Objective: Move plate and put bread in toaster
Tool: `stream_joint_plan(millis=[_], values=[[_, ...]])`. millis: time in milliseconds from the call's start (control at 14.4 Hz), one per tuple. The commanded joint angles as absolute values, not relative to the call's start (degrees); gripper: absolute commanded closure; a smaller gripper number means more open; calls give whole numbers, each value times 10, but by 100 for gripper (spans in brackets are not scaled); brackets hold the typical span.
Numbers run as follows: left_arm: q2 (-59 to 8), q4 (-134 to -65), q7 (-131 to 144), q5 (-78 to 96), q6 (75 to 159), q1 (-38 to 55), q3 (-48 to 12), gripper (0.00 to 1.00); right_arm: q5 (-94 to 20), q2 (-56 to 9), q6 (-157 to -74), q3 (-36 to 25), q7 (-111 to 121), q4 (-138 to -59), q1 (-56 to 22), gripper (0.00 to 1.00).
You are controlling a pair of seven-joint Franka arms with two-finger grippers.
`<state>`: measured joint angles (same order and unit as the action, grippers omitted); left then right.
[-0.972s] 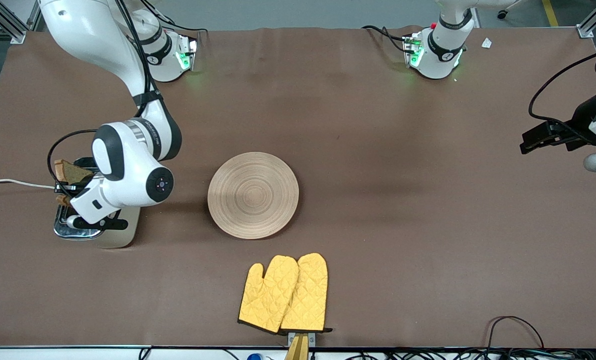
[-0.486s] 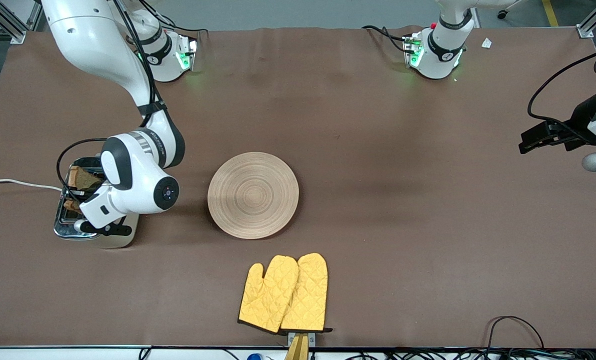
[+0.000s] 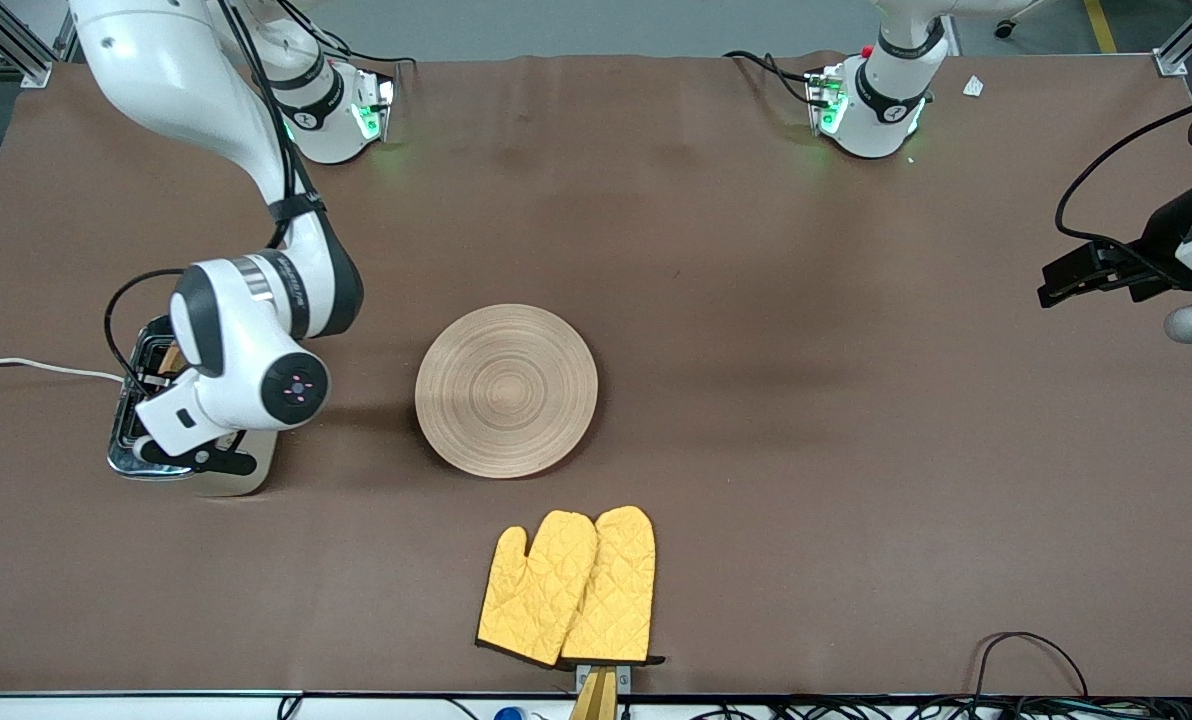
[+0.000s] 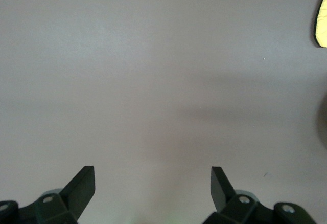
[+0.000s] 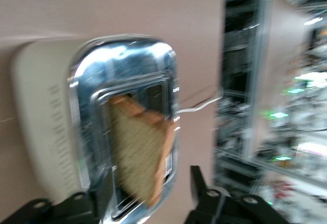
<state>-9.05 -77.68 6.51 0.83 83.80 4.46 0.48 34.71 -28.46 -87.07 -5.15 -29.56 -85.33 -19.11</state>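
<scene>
The toaster (image 3: 241, 470) stands at the right arm's end of the table, mostly under the right arm's wrist. In the right wrist view its chrome top (image 5: 127, 60) shows the bread (image 5: 138, 152) standing tilted in one slot, part of it sticking out. Only a brown sliver of the bread (image 3: 168, 355) shows in the front view. My right gripper (image 5: 148, 193) is open just above the toaster, its fingers on either side of the slice and apart from it. The plate (image 3: 506, 390) lies empty mid-table. My left gripper (image 4: 153, 183) is open and empty, waiting over bare table at the left arm's end (image 3: 1056, 285).
A pair of yellow oven mitts (image 3: 568, 585) lies nearer to the front camera than the plate; one mitt's edge shows in the left wrist view (image 4: 322, 19). The toaster's white cord (image 3: 26, 365) runs off the table's end. Cables lie along the front edge.
The right gripper has come down over the toaster. The bread went from held above the slots to standing in a slot, and the fingers have opened off it. The left arm has not moved.
</scene>
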Motion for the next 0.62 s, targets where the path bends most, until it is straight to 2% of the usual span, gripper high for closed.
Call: stream_joint_plan(millis=[0, 347, 556], values=[[-85, -771, 68, 15, 826, 45, 5, 0, 220, -195, -883, -42, -263, -872, -164, 0], [-84, -771, 69, 16, 822, 47, 3, 0, 28, -78, -887, -43, -165, -890, -99, 0], [-84, -771, 69, 15, 821, 50, 3, 0, -21, -9, -887, -44, -110, -916, -63, 0]])
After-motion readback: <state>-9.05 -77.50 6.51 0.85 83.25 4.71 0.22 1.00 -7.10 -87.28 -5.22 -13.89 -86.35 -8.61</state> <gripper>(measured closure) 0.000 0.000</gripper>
